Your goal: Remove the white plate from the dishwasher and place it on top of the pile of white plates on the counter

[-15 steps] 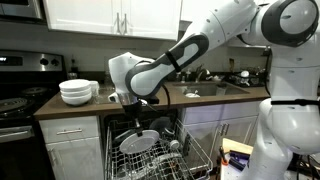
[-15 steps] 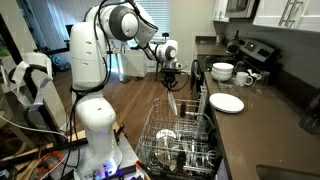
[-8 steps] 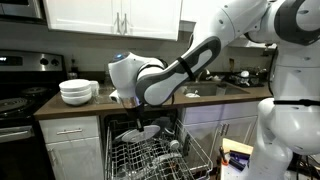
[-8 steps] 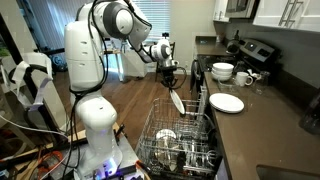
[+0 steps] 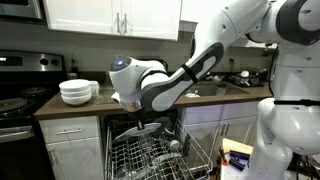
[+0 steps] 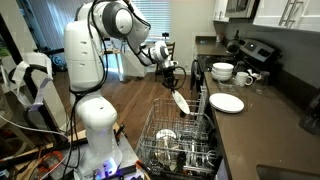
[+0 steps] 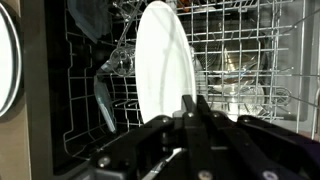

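My gripper [image 6: 172, 86] is shut on the rim of the white plate [image 6: 180, 101] and holds it tilted above the dishwasher rack [image 6: 182, 142]. In the wrist view the plate [image 7: 163, 62] stands on edge between my black fingers [image 7: 195, 102], with the wire rack [image 7: 245, 50] behind it. In an exterior view the plate [image 5: 143, 129] hangs under the arm, just over the rack [image 5: 150, 160]. The pile of white plates [image 6: 227, 103] lies on the dark-brown counter [image 6: 250, 130], apart from the held plate. Its edge shows in the wrist view [image 7: 5, 60].
A stack of deep white bowls [image 5: 75, 92] [image 6: 222, 71] stands on the counter near the black stove [image 5: 15, 105]. Glasses and other dishes sit in the rack [image 6: 168, 135]. The open dishwasher door and pulled-out rack stick out in front of the white cabinets [image 5: 70, 150].
The plate has shifted a little over the rack and its tilt has changed slightly. My gripper rose slightly with it, still shut on its rim.
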### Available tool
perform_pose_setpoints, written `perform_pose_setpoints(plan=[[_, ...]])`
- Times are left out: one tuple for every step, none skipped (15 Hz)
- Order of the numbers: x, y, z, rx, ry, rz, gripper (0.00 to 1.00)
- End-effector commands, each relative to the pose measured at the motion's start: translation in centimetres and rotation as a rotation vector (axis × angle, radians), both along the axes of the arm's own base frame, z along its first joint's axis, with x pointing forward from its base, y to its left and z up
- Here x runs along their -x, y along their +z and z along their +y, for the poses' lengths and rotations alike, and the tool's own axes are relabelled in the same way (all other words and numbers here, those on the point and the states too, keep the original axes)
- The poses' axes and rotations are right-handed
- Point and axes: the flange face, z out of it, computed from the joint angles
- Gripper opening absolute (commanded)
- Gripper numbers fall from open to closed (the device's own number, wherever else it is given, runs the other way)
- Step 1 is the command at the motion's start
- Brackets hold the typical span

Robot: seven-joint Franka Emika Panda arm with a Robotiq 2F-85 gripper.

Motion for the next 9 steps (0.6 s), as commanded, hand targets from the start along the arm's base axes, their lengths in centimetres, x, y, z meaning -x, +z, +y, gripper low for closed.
perform_pose_setpoints(plan=[[0.5, 0.7, -0.3, 0.057, -0.005, -0.078, 0.04], [0.5, 0.7, -0.4, 0.071, -0.005, -0.091, 0.04], [0.5, 0.7, -0.4, 0.088, -0.008, -0.105, 0.04], [0.6, 0.7, -0.3, 0.100, -0.009, -0.115, 0.04], [0.7, 0.9, -0.2, 0.108, -0.013, -0.117, 0.04], [0.8, 1.0, -0.1, 0.111, -0.016, -0.123, 0.04], [0.9, 1.3, 0.1, 0.121, -0.014, -0.136, 0.04], [0.9, 1.6, 0.3, 0.135, -0.011, -0.154, 0.04], [1.0, 1.9, 0.5, 0.149, -0.009, -0.174, 0.04]])
